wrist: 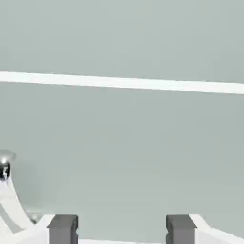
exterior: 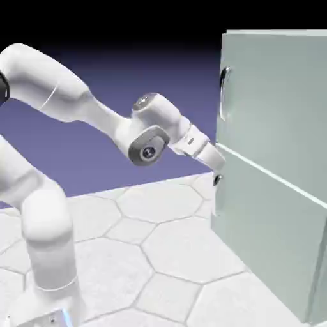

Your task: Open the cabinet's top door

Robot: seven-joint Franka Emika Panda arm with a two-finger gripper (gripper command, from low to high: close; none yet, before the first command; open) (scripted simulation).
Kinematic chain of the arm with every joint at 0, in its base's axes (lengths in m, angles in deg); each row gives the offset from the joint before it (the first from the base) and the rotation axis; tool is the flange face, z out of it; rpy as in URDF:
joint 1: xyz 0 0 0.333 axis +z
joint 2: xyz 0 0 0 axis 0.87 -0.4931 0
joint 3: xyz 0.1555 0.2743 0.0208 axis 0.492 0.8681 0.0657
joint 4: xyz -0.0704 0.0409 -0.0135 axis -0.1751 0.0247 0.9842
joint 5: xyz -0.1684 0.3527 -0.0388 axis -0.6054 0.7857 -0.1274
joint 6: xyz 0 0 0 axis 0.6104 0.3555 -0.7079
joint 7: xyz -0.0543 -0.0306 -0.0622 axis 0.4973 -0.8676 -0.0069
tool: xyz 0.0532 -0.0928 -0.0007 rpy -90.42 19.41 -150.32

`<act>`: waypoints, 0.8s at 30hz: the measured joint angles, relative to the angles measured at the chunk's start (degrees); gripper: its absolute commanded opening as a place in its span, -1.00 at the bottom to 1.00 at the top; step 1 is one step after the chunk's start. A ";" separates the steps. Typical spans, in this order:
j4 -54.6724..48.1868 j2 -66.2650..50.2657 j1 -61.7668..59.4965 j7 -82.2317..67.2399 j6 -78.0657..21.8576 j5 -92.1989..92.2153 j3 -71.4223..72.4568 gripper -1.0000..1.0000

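Gripper low, at the seam between the two doors, fingers spread apart with nothing between. Should rise along the cabinet near edge to the long silver handle on the top door, straddle the bar squarely, close firmly, then pull outward in an arc.

The exterior view looks from beside the robot, rightward across the surface to the cabinet, while the hand view faces that cabinet close up, sharing its door seam.
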 measured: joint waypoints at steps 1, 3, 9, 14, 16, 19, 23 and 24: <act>-0.52 0.86 -1.23 -1.20 -0.29 2.49 1.24 0.00; -1.56 2.57 -3.68 -3.59 -0.88 7.48 3.73 0.00; -4.68 7.70 -11.03 -10.77 -2.65 22.43 11.19 0.00; -7.28 11.99 -17.15 -16.76 -4.12 34.89 17.40 0.00; -8.32 13.70 -19.61 -19.15 -4.71 39.88 19.89 0.00; -9.88 16.27 -23.28 -22.74 -5.59 47.35 23.61 0.00; -11.96 19.69 -28.18 -27.53 -6.77 57.32 28.58 0.00; -12.48 20.55 -29.41 -28.72 -7.06 59.81 29.83 0.00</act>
